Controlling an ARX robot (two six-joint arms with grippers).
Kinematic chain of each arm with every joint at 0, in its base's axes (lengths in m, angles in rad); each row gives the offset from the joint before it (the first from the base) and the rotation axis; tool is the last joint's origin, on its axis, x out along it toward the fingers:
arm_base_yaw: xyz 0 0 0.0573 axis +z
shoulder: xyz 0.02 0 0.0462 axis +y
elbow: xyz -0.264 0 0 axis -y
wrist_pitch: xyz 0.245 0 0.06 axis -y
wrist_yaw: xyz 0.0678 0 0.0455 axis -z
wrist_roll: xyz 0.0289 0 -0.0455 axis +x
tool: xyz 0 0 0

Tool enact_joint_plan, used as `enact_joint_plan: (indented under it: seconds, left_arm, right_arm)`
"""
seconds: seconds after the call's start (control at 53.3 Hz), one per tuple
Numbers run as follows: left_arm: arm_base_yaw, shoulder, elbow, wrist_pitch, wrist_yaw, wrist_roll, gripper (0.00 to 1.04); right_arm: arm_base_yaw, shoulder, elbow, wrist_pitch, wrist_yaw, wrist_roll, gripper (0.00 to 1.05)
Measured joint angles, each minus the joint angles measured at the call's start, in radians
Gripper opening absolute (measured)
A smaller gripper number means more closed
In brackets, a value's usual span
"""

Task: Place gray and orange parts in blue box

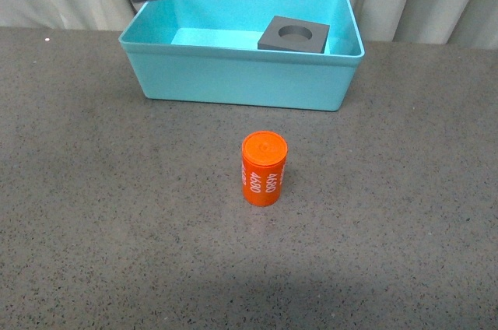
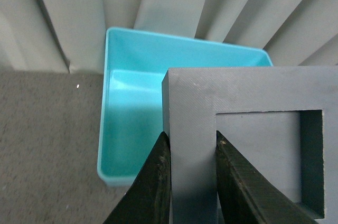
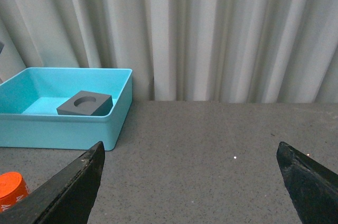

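The left end effector (image 2: pixel 191 138) pinches a gray cube with a square hole (image 2: pixel 248 145) above the blue box (image 1: pixel 233 73). A round-holed gray cube (image 1: pixel 294 34) sits inside that box. The orange can (image 1: pixel 264 168) stands in front of it. The right end effector (image 3: pixel 190 147) gapes wide.

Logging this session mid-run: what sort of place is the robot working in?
Most likely a lab or test bench, not a home: a dark speckled tabletop, a plain pale curtain as backdrop, and task props: a blue box, a gray cube inside it, a numbered orange cylinder.
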Motion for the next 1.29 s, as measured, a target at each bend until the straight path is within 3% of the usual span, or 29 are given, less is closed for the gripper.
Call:
enact_joint_plan:
  seconds: [0.563, 0.826, 1.295]
  left_arm:
    - [0.01, 0.419, 0.362, -0.011, -0.039, 0.041, 0.18]
    - [0.016, 0.545, 0.516, -0.128, -0.098, 0.065, 0.18]
    - [-0.008, 0.666, 0.716, -0.378, -0.116, 0.097, 0.18]
  right_arm:
    - [0.0, 0.0, 0.0, 0.0, 0.0, 0.0, 0.95]
    - [0.0, 0.0, 0.0, 0.0, 0.0, 0.0, 0.95]
    - [0.0, 0.0, 0.0, 0.0, 0.0, 0.0, 0.95]
